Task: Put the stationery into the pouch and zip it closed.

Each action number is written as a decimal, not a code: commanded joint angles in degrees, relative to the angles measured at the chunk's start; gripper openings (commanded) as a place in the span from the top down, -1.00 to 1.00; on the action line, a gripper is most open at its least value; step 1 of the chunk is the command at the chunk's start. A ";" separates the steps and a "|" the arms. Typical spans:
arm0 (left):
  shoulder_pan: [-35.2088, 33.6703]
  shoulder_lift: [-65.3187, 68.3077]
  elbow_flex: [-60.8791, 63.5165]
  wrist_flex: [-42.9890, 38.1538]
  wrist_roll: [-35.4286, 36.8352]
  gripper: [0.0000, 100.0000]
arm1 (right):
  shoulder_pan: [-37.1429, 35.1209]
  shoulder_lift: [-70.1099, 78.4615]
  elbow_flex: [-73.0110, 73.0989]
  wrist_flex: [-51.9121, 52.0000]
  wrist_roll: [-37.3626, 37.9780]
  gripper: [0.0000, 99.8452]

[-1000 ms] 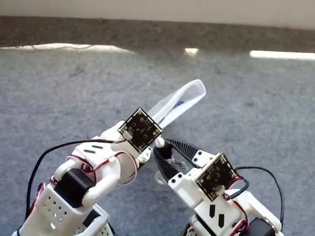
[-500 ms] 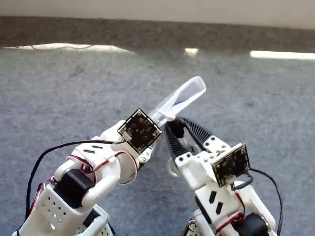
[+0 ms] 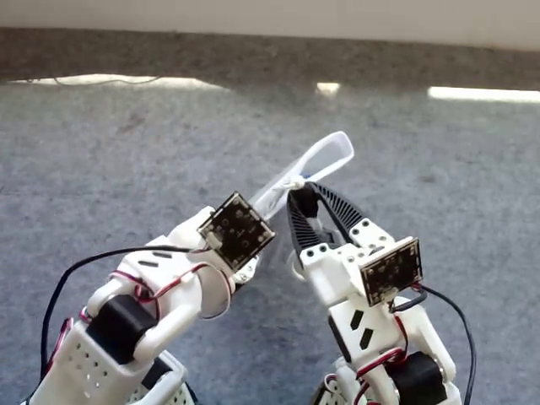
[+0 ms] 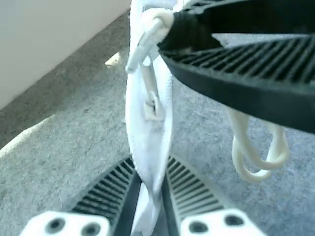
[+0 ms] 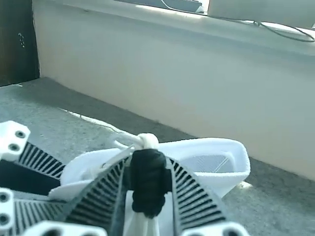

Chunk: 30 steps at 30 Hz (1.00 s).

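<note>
White pouch [image 3: 321,162] — speckled grey floor [image 3: 439,194]

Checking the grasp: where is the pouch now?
Mid high view, the pouch is held between the arms: left gripper clamps one end, right gripper its zip cord.

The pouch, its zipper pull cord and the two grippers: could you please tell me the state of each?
Pouch: gripped at one end, mouth gaping at its far end.
Zipper pull cord: pinched just below its white knot, loose loop dangling.
Left gripper: shut on the pouch's edge.
Right gripper: shut on the pull cord.
</note>
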 commanded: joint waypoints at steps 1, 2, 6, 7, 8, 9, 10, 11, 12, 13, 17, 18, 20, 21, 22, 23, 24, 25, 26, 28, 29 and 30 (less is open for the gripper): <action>-0.31 -7.16 2.33 1.76 -0.62 0.99 | 3.56 -0.22 -0.92 -2.77 -0.18 0.99; -0.31 -8.40 2.95 1.76 -0.62 0.99 | 3.56 -0.22 -0.92 -2.77 -0.18 0.99; -0.31 -11.47 3.74 2.64 -0.62 0.99 | 3.56 -0.22 -0.92 -2.77 -0.35 0.99; -0.31 -11.47 3.74 2.90 -0.62 0.99 | 3.56 -0.22 -0.92 -2.77 -0.35 0.99; -0.31 -11.38 3.74 3.08 -0.62 0.99 | 3.56 -0.22 -0.92 -2.77 -0.44 0.99; -0.31 -11.38 3.74 3.08 -0.62 0.99 | 3.56 -0.22 -0.92 -2.77 -0.44 0.99; -0.31 -11.38 3.82 2.99 -0.62 0.99 | 3.56 -0.22 -0.92 -2.77 -0.44 0.99; -0.31 -11.38 3.82 2.99 -0.62 0.99 | 3.65 -0.22 -0.92 -2.77 -0.44 0.99; -0.31 -11.38 3.82 2.99 -0.62 0.99 | 3.65 -0.22 -0.92 -2.77 -0.44 0.99; -0.40 -11.47 3.91 3.16 -0.62 0.99 | 4.09 -0.22 -1.01 -2.77 -0.44 0.99; -0.40 -11.91 3.91 5.54 -0.70 0.99 | 6.81 -0.22 -1.01 -2.86 -0.53 0.99; -0.40 -11.91 3.91 6.15 -0.70 0.99 | 7.34 -0.22 -1.01 -2.86 -0.53 0.99; -0.40 -11.91 3.91 7.03 -0.70 0.99 | 7.60 -0.22 -1.01 -2.86 -0.53 0.99; -0.40 -11.91 3.91 7.12 -0.70 0.99 | 7.60 -0.22 -1.01 -2.86 -0.53 0.99; -0.40 -11.91 3.91 7.47 -0.70 0.99 | 7.60 -0.22 -1.01 -2.86 -0.53 0.99; -0.40 -11.91 3.91 7.65 -0.70 0.99 | 7.60 -0.22 -1.01 -2.86 -0.53 0.99; -0.48 -11.91 3.91 7.74 -0.70 0.99 | 7.60 -0.22 -1.01 -2.86 -0.53 0.99; -1.01 -11.91 3.91 7.82 -0.70 0.99 | 7.60 -0.22 -1.01 -2.86 -0.53 0.99; -1.98 -11.91 3.91 7.82 -0.70 0.99 | 7.60 -0.22 -1.01 -2.86 -0.53 0.99; -4.26 -11.91 3.91 7.82 -0.70 0.99 | 7.60 -0.22 -1.01 -2.86 -0.53 0.99; -5.05 -11.91 3.91 7.82 -0.70 0.99 | 7.60 -0.22 -1.01 -2.86 -0.53 0.99; -5.41 -11.91 3.91 7.82 -0.70 0.99 | 7.60 -0.22 -1.01 -2.86 -0.53 0.99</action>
